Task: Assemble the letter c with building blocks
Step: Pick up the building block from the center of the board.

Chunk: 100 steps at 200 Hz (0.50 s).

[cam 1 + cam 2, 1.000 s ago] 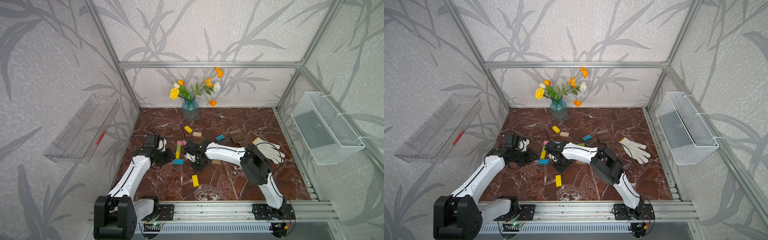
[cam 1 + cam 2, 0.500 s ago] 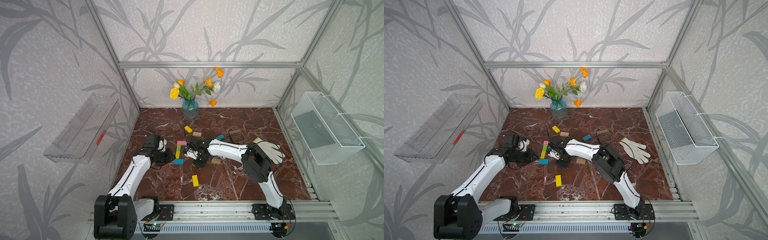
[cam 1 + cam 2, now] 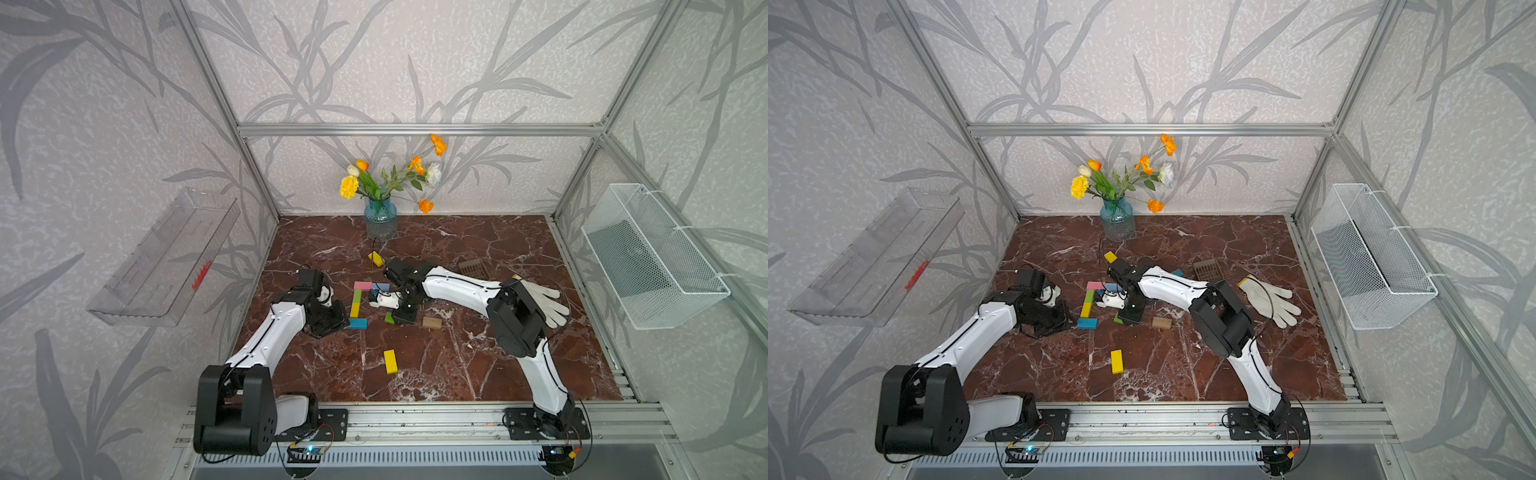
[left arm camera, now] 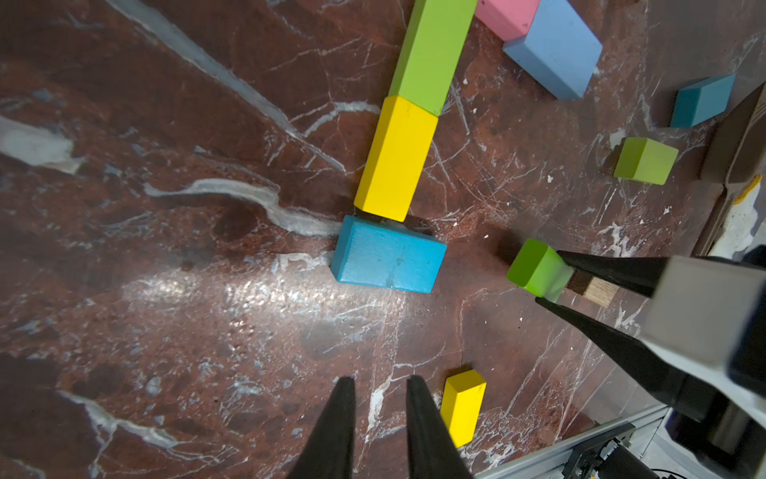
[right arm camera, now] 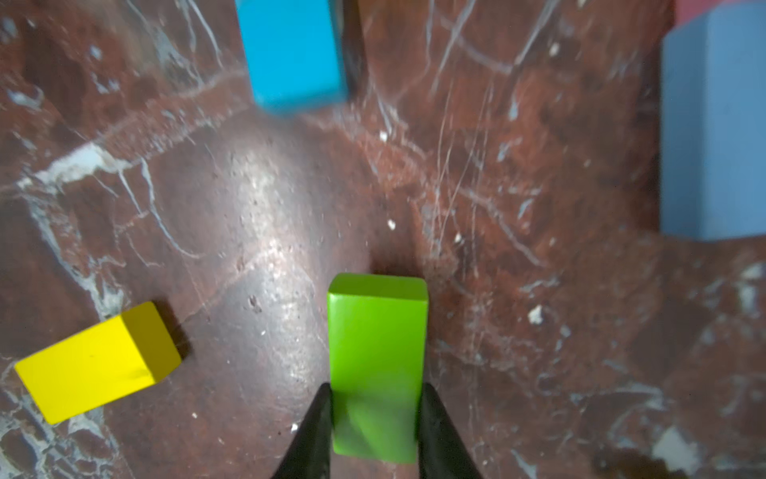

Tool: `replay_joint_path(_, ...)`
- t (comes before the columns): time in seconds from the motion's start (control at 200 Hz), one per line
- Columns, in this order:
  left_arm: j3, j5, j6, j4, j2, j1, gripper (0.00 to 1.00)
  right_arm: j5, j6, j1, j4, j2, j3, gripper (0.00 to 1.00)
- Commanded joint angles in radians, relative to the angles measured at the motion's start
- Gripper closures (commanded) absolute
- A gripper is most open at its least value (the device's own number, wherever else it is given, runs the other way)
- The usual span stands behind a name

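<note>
Right wrist view showed my right hand [image 5: 375, 390] clamped on the green block [image 5: 377, 331] by its near end only, with most of its length sticking out ahead of the fingertips. The teal block [image 5: 294, 49] lay further ahead. I judged that such an end grip could let the block swing on touchdown and nudge the teal one, breaking its join with the column.

The left wrist view gave what that one lacked. It showed the column's yellow block [image 4: 396, 159] touching the teal block's edge. It also showed my left hand [image 4: 380, 379] narrowly parted and empty, near enough to the teal block to get in the right hand's way. Whether the green block was clear of the surface [image 4: 166, 290] I could not tell. A top view took in the whole shape, with the pink block [image 3: 363, 285] at its top, near the right hand.
</note>
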<state>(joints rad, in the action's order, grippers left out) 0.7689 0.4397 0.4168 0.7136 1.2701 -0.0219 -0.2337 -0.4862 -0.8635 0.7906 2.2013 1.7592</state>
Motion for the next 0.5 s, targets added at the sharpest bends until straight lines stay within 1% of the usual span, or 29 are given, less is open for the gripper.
replay_joint_path(0.0,0.031,-0.066,0.014,0.041,0.006,0.005,0.76,-0.054,-0.092,-0.013,0.018,0.028,0.042,0.87)
replay_joint_path(0.09,0.044,-0.086,0.011,0.064,0.027,0.005,0.77,-0.052,-0.130,-0.029,0.002,0.031,0.046,0.87)
replay_joint_path(0.205,0.049,-0.109,0.016,0.072,0.031,0.005,0.77,-0.054,-0.131,-0.032,0.034,0.062,0.094,0.87)
replay_joint_path(0.325,0.047,-0.135,0.022,0.076,0.018,0.005,0.77,-0.045,-0.132,-0.033,0.033,0.076,0.103,0.87)
replay_joint_path(0.495,0.047,-0.142,0.022,0.077,0.013,0.005,0.77,-0.029,-0.134,-0.047,0.043,0.101,0.130,0.88)
